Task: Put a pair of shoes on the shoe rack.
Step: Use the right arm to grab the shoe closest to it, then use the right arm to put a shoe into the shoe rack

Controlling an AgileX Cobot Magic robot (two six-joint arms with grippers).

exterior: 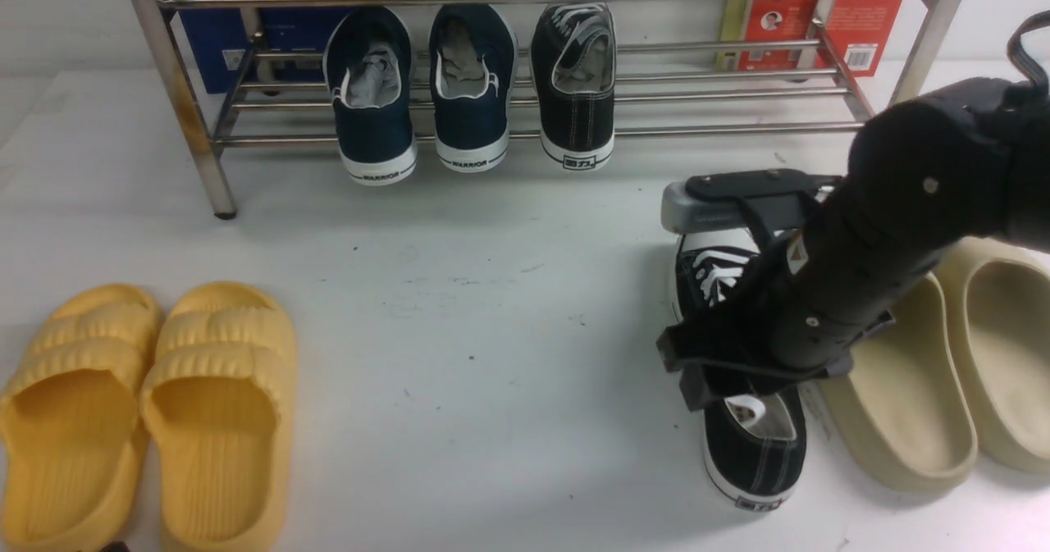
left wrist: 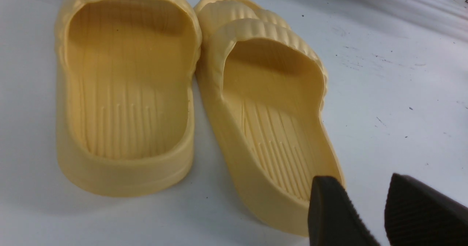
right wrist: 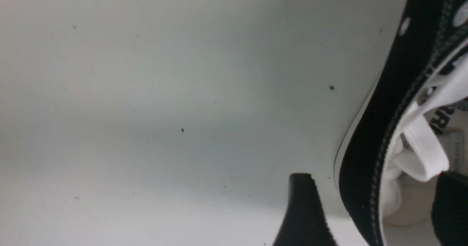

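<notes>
One black sneaker [exterior: 574, 84] of the pair sits on the lower bars of the shoe rack [exterior: 738, 131], heel toward us, just right of two navy sneakers [exterior: 422, 93]. The second black sneaker [exterior: 755, 453] lies on the table [exterior: 492, 289] well in front of the rack's right half, toe pointing at the rack. The beige slides [exterior: 902, 404] lie just beside it.

The right gripper [right wrist: 374, 187] is down over the second black sneaker with its jaws wide. One finger is outside the side wall and the other inside the opening, so the wall stands between them unpinched. We judge the step in hand to be taking hold of this shoe.

To do it well, we would:
- close squarely on the wall beside the laces;
- lift until the sole clears the table;
- steer away from the beige slides;
- set it on the free bars right of its mate, heel outward to match.

The left gripper [left wrist: 362, 187] hangs with jaws apart and empty, near the heel of a yellow slide [left wrist: 270, 129], far in front of the rack's left end.

In the front view the right fingertips can be seen at the shoe's opening, and the right wrist view shows them straddling the wall. That view shows nothing of the rack, so we read the free space from the front. The left fingers appear in the left wrist view alone.
</notes>
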